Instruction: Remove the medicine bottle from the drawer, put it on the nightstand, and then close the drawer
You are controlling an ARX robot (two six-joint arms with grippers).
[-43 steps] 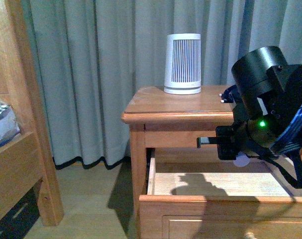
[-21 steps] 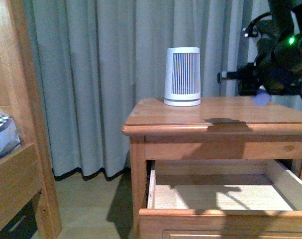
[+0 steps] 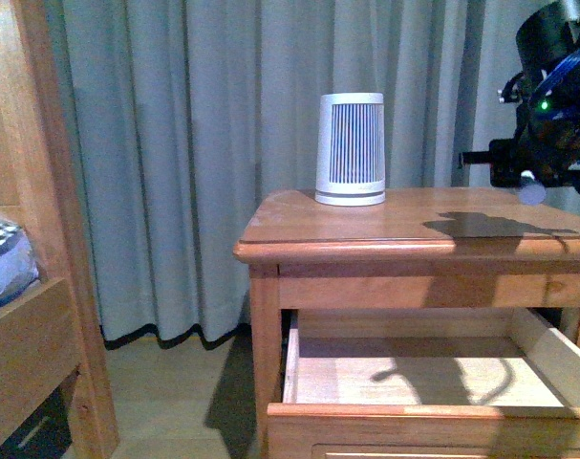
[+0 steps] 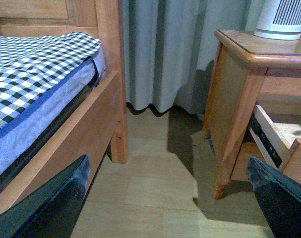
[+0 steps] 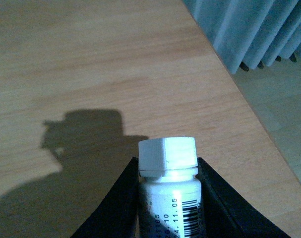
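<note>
The nightstand [image 3: 366,225] fills the lower right of the front view, its drawer [image 3: 414,413] standing open beneath. At the upper right edge, above the top, the right gripper [image 5: 167,163] is clamped around the medicine bottle [image 5: 168,198]. The left gripper [image 4: 167,166] has its fingers spread wide.
</note>
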